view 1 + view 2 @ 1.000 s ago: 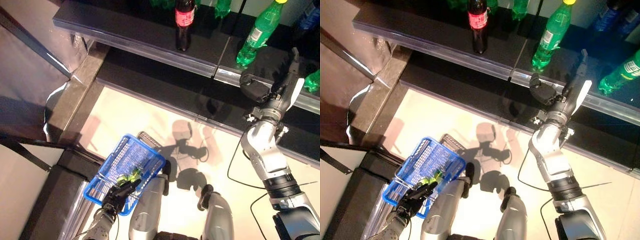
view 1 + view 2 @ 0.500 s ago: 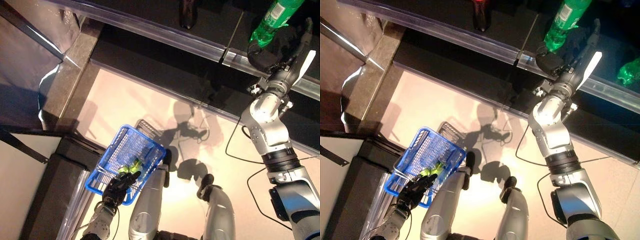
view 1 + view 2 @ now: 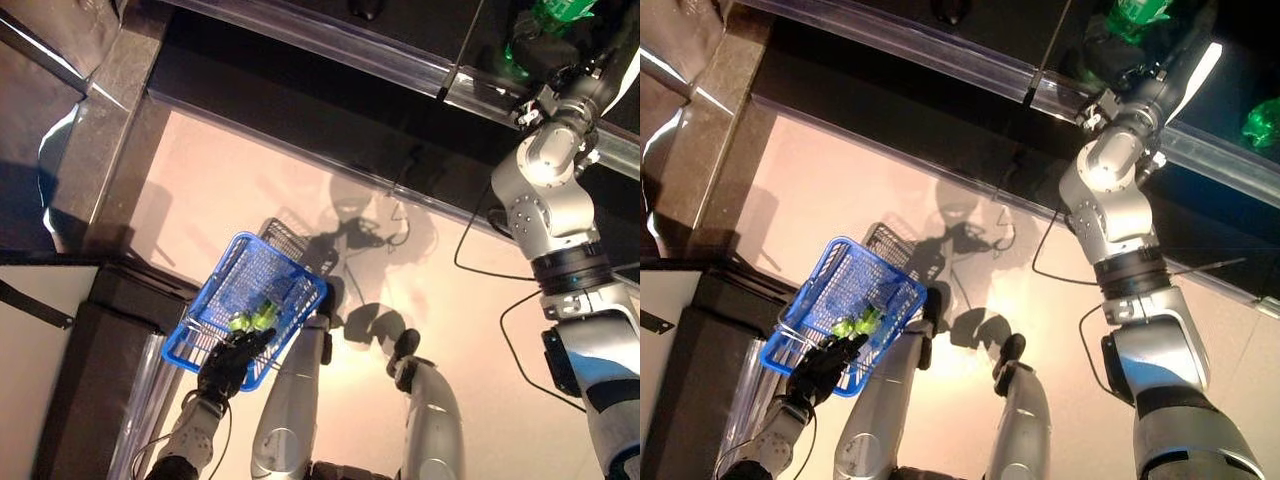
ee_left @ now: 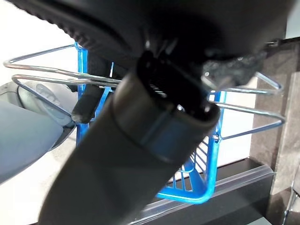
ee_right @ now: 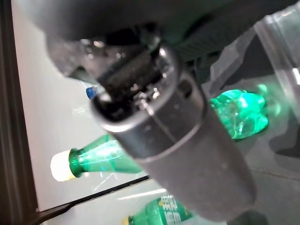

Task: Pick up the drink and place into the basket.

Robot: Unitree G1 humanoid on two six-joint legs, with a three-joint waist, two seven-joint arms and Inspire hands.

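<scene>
A green drink bottle (image 3: 548, 12) stands on the dark shelf (image 3: 330, 40) at the top right. In the right wrist view the bottle (image 5: 101, 157) runs from its pale cap to its base behind the thumb. My right hand (image 3: 1145, 72) is up at the bottle's foot, thumb on one side and straight fingers on the other, open. Low on the left, my left hand (image 3: 228, 365) is curled round the wire handles (image 4: 42, 79) of the blue basket (image 3: 245, 290). Something green (image 3: 252, 320) lies inside the basket.
A dark cola bottle (image 3: 950, 10) stands further left on the shelf, and another green bottle (image 3: 1262, 122) stands to the right. More bottles (image 5: 159, 213) show beyond my right hand. A dark counter (image 3: 80, 380) flanks the basket on the left.
The whole picture has shifted, so the camera moved. My right hand has reached up from beside and below the green bottle to its foot. The left hand still holds the basket.
</scene>
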